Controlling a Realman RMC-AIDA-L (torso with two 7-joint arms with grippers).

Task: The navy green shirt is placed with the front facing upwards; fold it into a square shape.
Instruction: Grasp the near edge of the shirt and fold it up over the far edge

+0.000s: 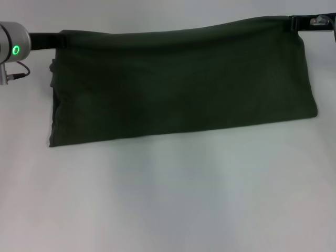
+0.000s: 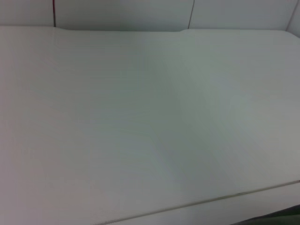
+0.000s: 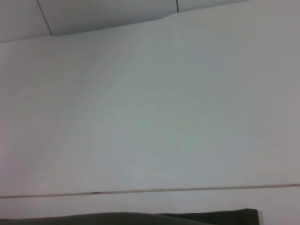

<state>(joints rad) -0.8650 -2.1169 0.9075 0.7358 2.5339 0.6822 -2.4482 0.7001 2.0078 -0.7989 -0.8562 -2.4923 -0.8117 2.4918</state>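
The navy green shirt (image 1: pixel 178 84) hangs as a wide dark olive sheet, stretched between my two grippers, and only plain green cloth shows. Its lower edge rests on the white table (image 1: pixel 168 199). My left gripper (image 1: pixel 59 38) is shut on the upper left corner of the cloth. At the upper right corner my right gripper (image 1: pixel 297 23) is shut on the cloth too. In the right wrist view a thin strip of the shirt (image 3: pixel 140 218) shows along one edge. The left wrist view holds mostly the table top (image 2: pixel 150 117).
The white table spreads bare in front of the hanging shirt. The table's far edge (image 3: pixel 150 190) and pale wall panels (image 3: pixel 103 14) show in the wrist views. My left arm's joint with a green light ring (image 1: pixel 16 50) sits at the far left.
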